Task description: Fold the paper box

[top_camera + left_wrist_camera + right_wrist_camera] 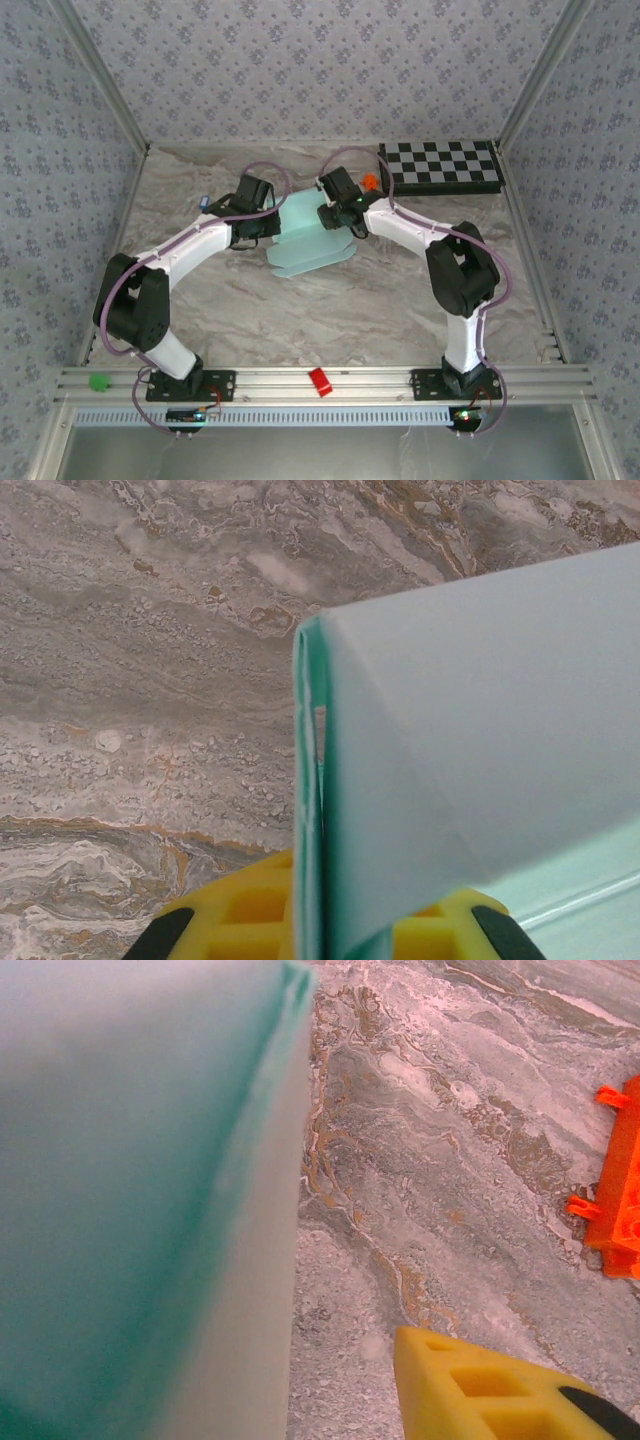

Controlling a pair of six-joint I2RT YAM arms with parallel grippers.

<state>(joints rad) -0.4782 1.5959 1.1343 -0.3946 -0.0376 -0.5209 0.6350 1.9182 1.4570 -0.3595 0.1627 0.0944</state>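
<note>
Yellow fingers (240, 915) of the left gripper (320, 925) pinch a folded edge of the paper box (480, 740), mid-table between the 2 arms. The right gripper (332, 213) stands spread, 1 finger (480, 1380) clear of the box. Looks light, thin, easily creased: grip along folds.

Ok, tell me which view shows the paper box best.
Top external: the paper box shows nearly whole there, a pale aqua sheet partly folded up between both arms. Left wrist gives a close folded edge pinched in the left hand; right wrist, a blurred wall of card at the left.
</note>
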